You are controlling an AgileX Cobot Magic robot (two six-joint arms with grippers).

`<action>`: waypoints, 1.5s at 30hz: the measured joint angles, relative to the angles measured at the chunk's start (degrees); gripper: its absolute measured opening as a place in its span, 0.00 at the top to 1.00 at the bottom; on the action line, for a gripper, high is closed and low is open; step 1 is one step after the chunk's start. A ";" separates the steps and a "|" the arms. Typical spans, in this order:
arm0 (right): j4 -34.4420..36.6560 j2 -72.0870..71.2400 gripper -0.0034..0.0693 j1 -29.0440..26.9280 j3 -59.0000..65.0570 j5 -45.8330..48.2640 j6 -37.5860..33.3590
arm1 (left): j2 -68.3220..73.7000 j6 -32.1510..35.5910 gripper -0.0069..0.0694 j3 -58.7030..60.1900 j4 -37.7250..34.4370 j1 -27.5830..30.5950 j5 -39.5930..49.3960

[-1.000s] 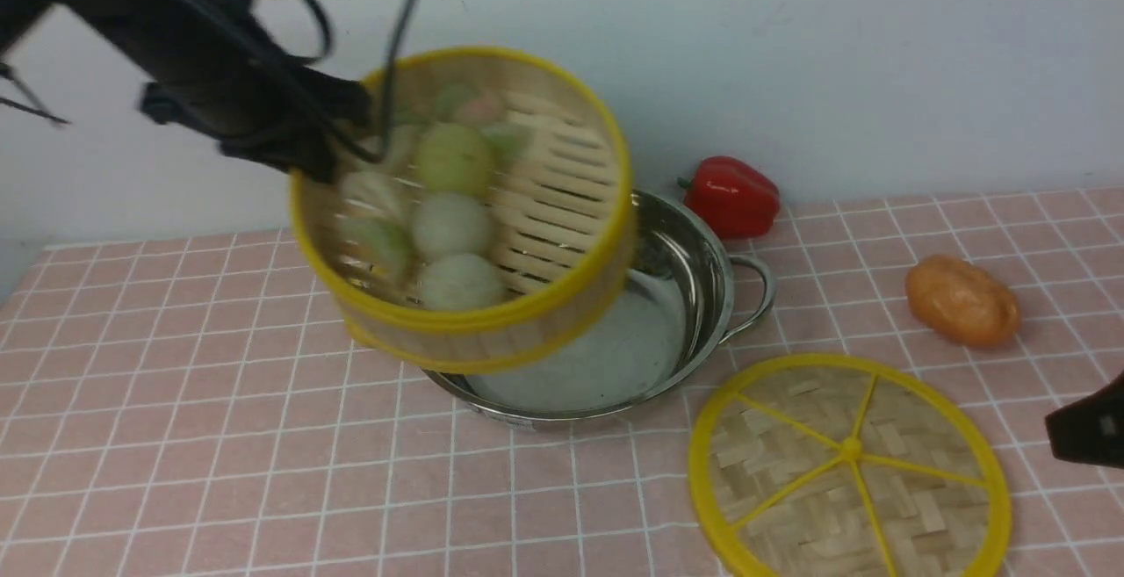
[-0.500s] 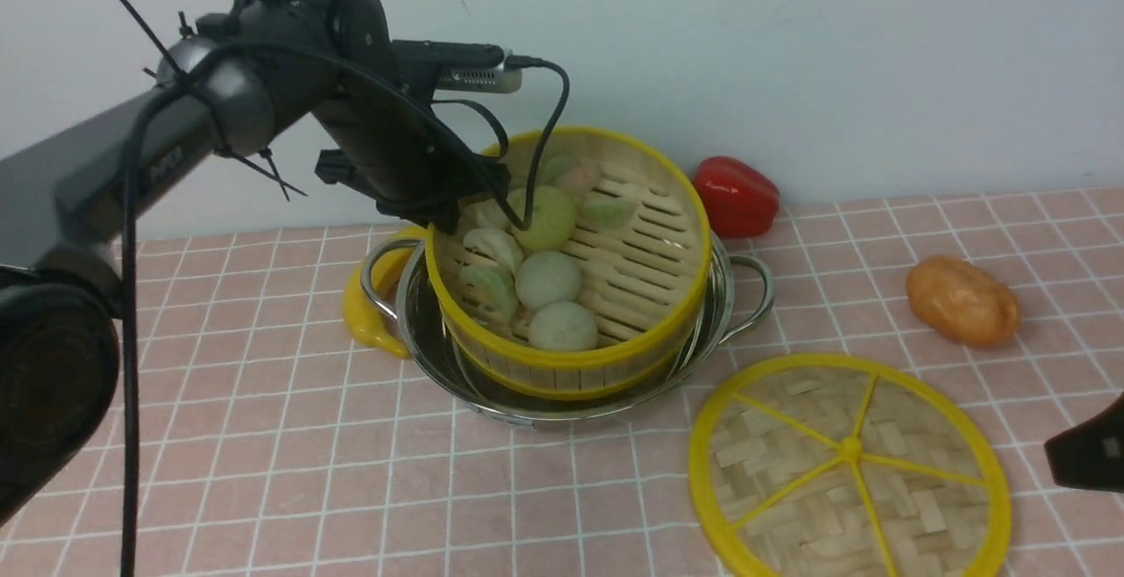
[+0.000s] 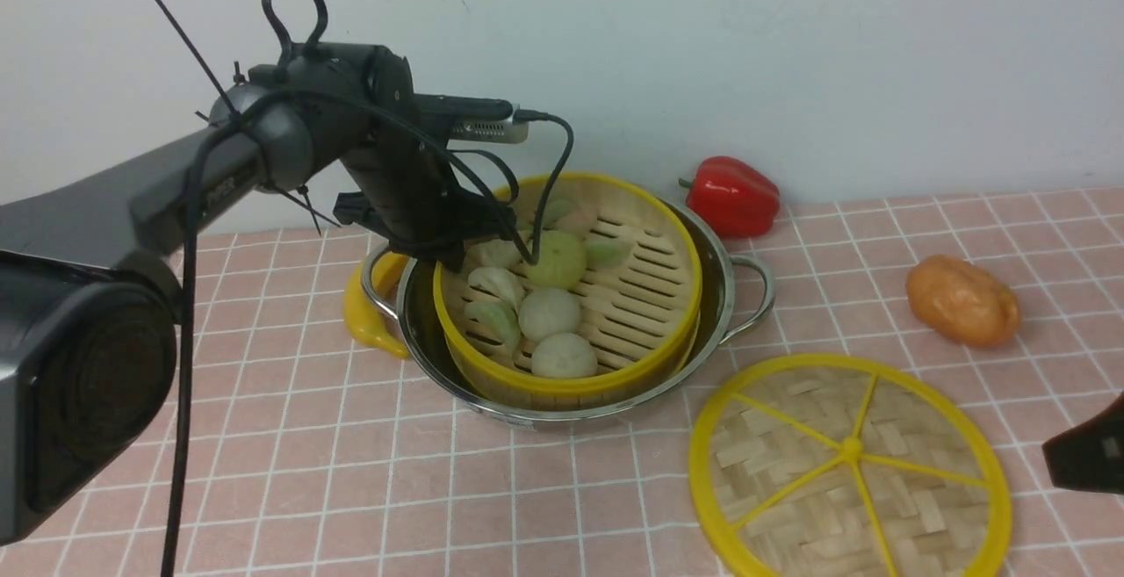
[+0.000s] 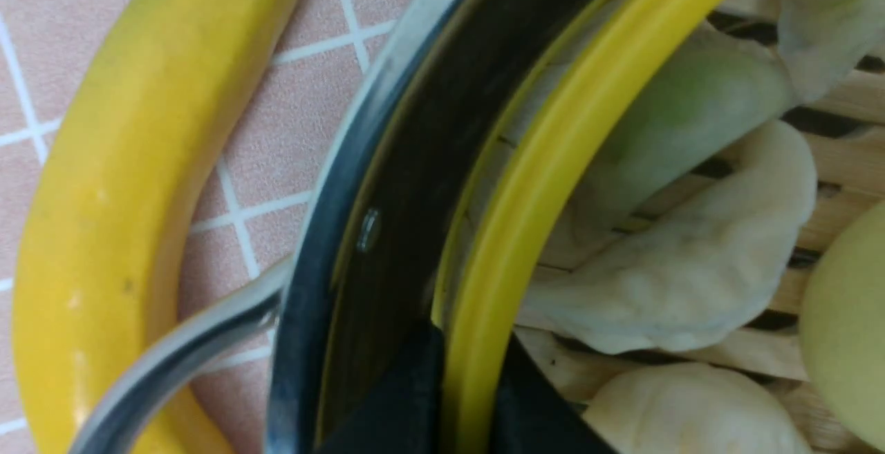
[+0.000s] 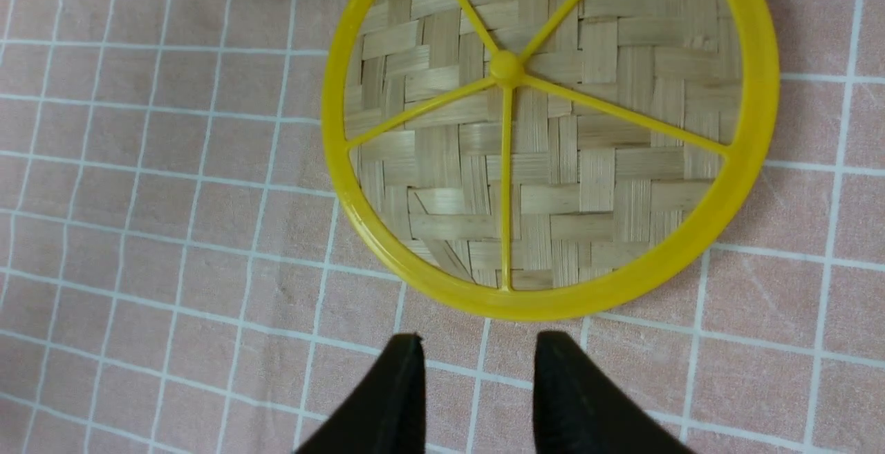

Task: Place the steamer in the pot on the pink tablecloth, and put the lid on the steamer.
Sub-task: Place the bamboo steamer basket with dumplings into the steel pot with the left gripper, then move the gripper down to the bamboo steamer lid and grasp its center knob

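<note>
I see the pink tablecloth [image 3: 263, 436] carrying the pot [image 3: 716, 296] with the steamer [image 3: 571, 386] sitting inside it, my left pincer [image 4: 470, 371] clamped on the steamer's yellow rim on its left. The lid [image 3: 850, 467] lies flat just right of the pot, my right pincer [image 5: 477, 354] parted and empty beside its edge. A banana [image 3: 362, 313] curls by the pot's left handle, a red pepper [image 3: 733, 195] sits behind the pot, and an orange lump [image 3: 963, 300] lies well to the right.
</note>
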 joint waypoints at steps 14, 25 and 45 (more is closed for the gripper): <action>1.83 0.00 0.62 0.00 0.00 0.73 0.05 | -1.60 -0.22 0.41 -9.24 5.53 0.06 8.23; 27.25 0.96 0.62 7.45 -0.02 -13.84 -14.95 | -17.16 0.99 0.28 -23.34 14.14 0.11 15.99; -13.44 23.43 0.62 24.50 -12.56 -19.13 13.15 | -67.28 9.51 0.91 27.00 -0.71 0.11 14.78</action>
